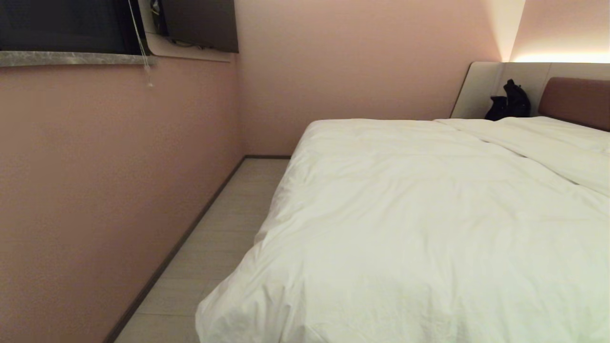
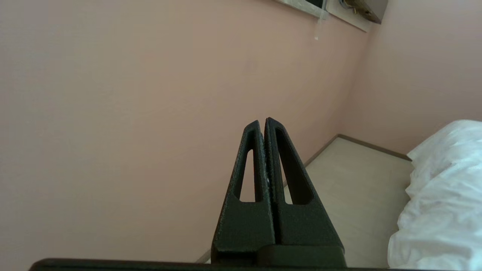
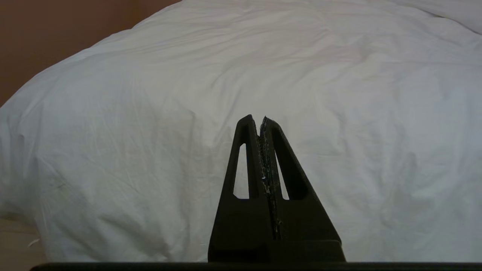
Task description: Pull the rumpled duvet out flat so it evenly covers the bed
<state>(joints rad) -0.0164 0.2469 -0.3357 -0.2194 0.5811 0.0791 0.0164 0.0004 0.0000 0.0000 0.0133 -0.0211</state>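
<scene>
The puffy white duvet (image 1: 419, 224) lies spread over the bed, hanging over its near corner and left side, with soft wrinkles. The brown headboard (image 1: 576, 102) of the bed shows at the far right in its pale grey surround. Neither arm appears in the head view. My left gripper (image 2: 262, 121) is shut and empty, held in the air beside the bed and pointing at the pink wall; the duvet's edge (image 2: 440, 195) shows off to one side. My right gripper (image 3: 256, 118) is shut on nothing and faces the duvet (image 3: 263, 67) from the foot end.
A strip of pale floor (image 1: 224, 238) runs between the bed and the pink wall (image 1: 95, 181) on the left. A dark window with a blind cord (image 1: 143, 47) sits high on that wall. A black object (image 1: 510, 102) stands at the head of the bed.
</scene>
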